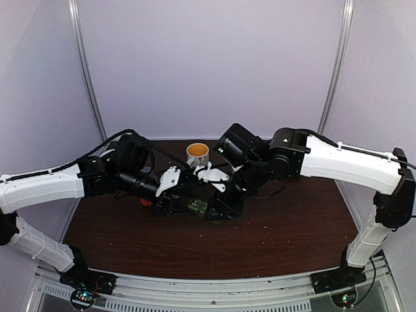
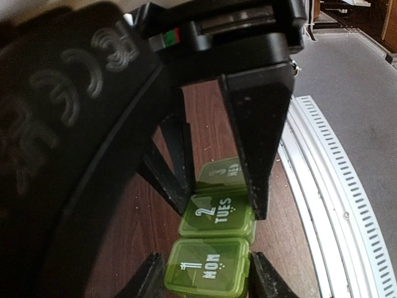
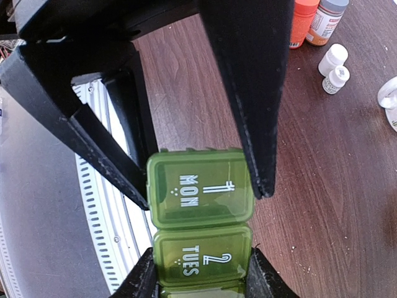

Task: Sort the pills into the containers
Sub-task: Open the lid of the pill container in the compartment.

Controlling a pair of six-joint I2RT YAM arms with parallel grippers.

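Item: translucent green plastic pill box (image 3: 201,195), lids MON/TUES, held above dark wood table (image 3: 329,186) btwn arms. Prob. light, stiff, slick; grip across narrow sides. Jaws of right gripper (image 3: 198,273) clamp TUES cell; jaws of left gripper (image 2: 208,276) flank MON, contact unclear.

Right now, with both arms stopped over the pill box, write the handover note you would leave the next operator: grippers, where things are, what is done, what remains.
Left gripper: straddles the MON cell, fingers at its sides; firm grip unclear.
Right gripper: shut on the pill box at its TUES cell.
Pill box: held above the table, every visible lid closed.
Orange bottle and small white bottles stand apart from it.
Done: no pills seen sorted.
Left: open lids, fetch pills, fill cells.
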